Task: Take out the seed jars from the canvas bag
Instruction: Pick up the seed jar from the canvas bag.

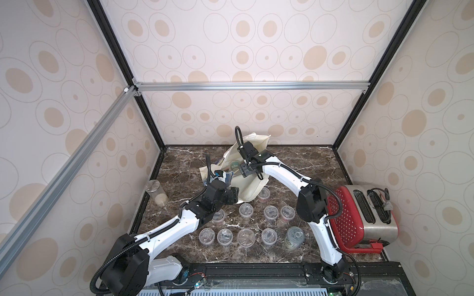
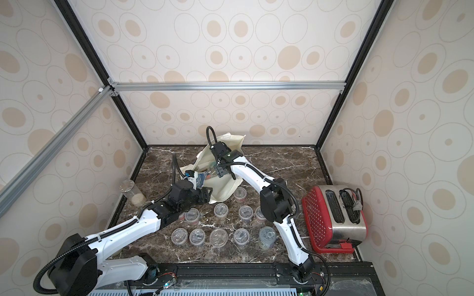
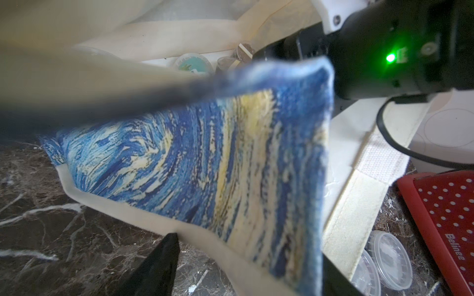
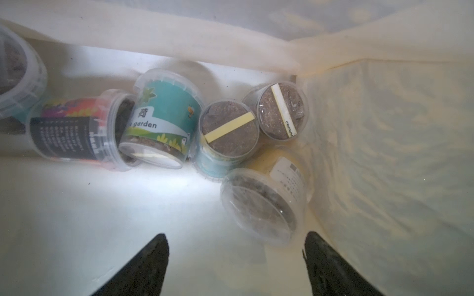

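Observation:
The canvas bag [image 1: 250, 184] [image 2: 223, 189] lies open at the back of the marble table, with its blue-and-yellow print [image 3: 205, 159] facing my left wrist camera. My left gripper [image 1: 232, 194] [image 3: 252, 256] is open at the bag's near edge, and the printed hem passes between its fingers. My right gripper [image 1: 243, 170] [image 4: 236, 246] is open inside the bag. Several seed jars lie tumbled there: a teal-labelled one [image 4: 164, 120], a dark-labelled one [image 4: 77, 133], and a clear one [image 4: 261, 205] just ahead of the fingertips. Several more seed jars [image 1: 245, 210] [image 2: 221, 210] stand in two rows on the table in front of the bag.
A tall clear cylinder with beige grains [image 1: 156, 192] stands at the left wall. A metal tin [image 1: 294, 237] ends the front jar row. On the right a toaster [image 1: 369, 215] shows its red, white-dotted side [image 1: 343, 220] [image 3: 441, 217].

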`<action>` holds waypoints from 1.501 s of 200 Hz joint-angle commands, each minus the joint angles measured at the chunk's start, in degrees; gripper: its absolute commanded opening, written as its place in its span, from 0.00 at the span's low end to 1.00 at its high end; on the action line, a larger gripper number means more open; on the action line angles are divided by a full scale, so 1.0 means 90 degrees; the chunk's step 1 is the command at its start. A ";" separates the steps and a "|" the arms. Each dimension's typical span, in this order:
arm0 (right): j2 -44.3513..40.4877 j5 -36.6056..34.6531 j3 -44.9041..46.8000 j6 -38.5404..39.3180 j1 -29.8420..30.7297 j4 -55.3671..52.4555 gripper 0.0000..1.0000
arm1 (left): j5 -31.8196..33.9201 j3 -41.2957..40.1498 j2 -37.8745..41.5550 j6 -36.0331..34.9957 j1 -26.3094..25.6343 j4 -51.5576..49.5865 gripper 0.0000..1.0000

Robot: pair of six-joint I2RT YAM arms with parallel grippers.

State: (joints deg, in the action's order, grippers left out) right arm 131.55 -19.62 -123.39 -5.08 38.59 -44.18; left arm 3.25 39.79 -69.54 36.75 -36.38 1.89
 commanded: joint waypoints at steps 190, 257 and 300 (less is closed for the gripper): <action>0.1859 -0.1097 -0.1416 -0.0096 -0.0142 -0.0407 0.88 | 0.0048 -0.0233 0.0285 0.0240 -0.0196 0.0067 0.69; 0.2190 -0.1276 -0.1823 0.0137 -0.0157 -0.0430 0.87 | 0.0157 -0.0305 0.0423 0.0196 -0.0196 0.0066 0.69; 0.1769 -0.0301 -0.1858 -0.0130 -0.0195 -0.0632 0.78 | 0.0232 -0.0373 0.0518 0.0167 -0.0190 0.0045 0.69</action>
State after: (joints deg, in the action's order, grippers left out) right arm 148.79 -30.09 -139.85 -4.23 37.47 -46.76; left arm 3.68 36.86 -66.30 39.09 -37.63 2.52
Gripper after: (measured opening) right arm 0.814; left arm 0.692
